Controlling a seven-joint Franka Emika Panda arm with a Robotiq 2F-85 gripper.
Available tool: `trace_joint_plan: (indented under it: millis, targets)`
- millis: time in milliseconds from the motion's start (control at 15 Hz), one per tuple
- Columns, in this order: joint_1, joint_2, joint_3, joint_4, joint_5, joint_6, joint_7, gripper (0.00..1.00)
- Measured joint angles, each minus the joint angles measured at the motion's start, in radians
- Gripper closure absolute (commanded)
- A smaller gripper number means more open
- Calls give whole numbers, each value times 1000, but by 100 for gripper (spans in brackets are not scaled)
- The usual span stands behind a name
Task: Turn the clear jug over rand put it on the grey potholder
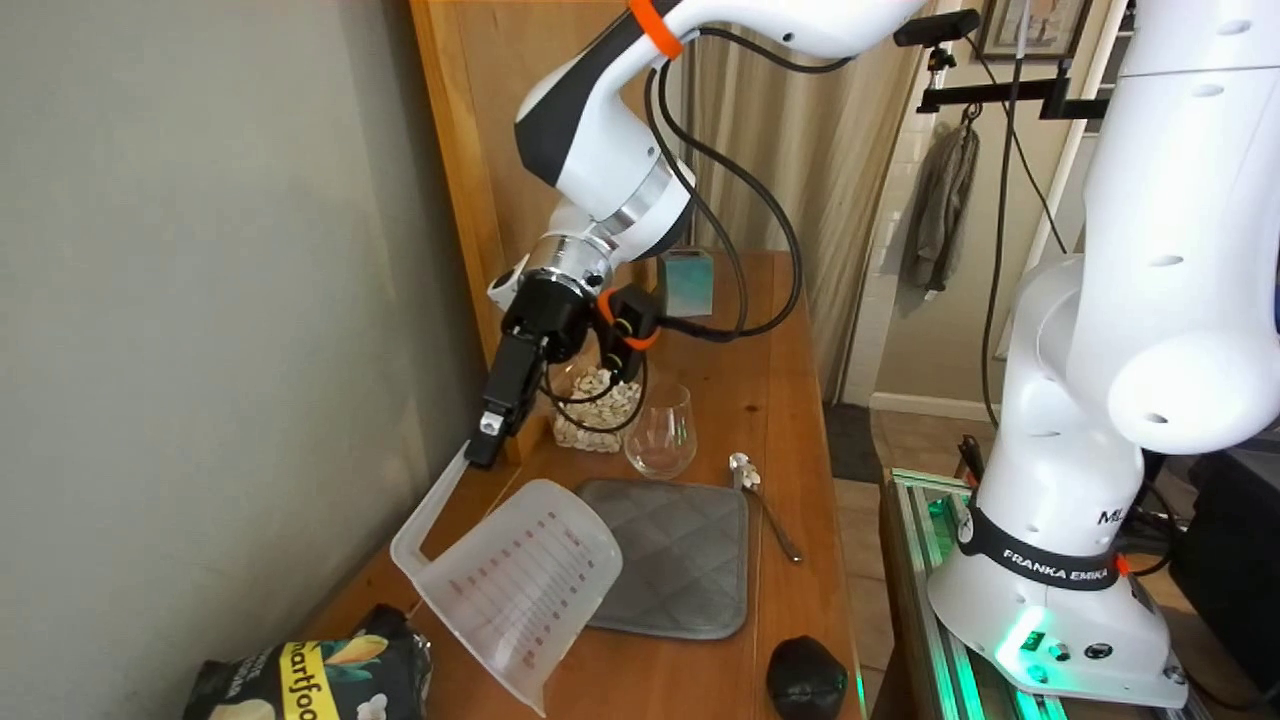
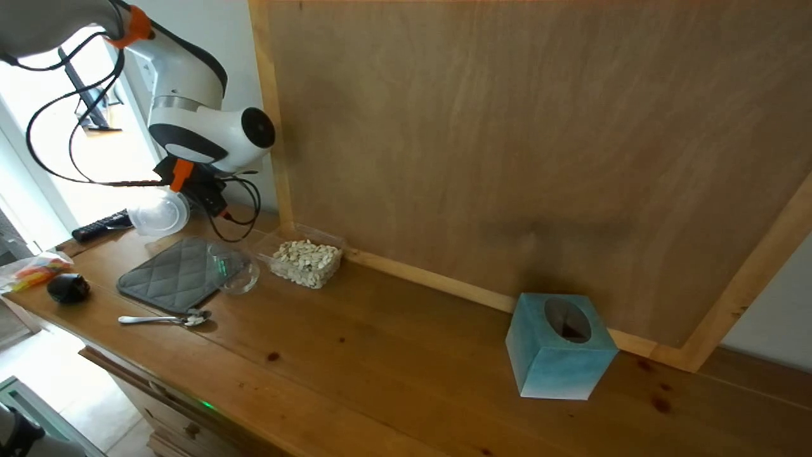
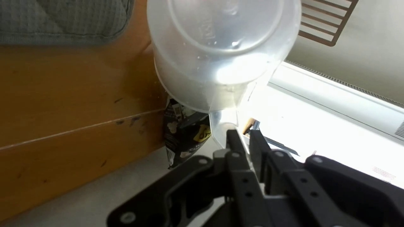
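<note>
Plastic and translucent, the measuring jug [image 1: 525, 595] hangs tilted mouth-down just below the Robotiq gripper [image 3: 243, 140], which clasps its handle [image 1: 431, 508]; lower, to one side, the grey quilted potholder [image 1: 675, 560] lies on the wooden counter [image 2: 393, 355].

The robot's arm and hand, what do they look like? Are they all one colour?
No. The arm is mostly white with black patches, rounded joints and silvery rings. An orange strap wraps it and black cables loop beside it. A black band round the base says FRANKA EMIKA, with a green glow below. The hand is black, with two slim fingers and round screw heads.
</note>
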Motion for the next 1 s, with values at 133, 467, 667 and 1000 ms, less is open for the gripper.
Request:
trace_joint_plan:
  millis: [133,467,667,1000]
  targets:
    - [0,0,-2,0,0,1,0,66]
    - [-1,0,-5,0,0,2,0,44]
    - [-1,0,-5,0,0,5,0,32]
    - [2,-11,0,0,-19,62,17,1]
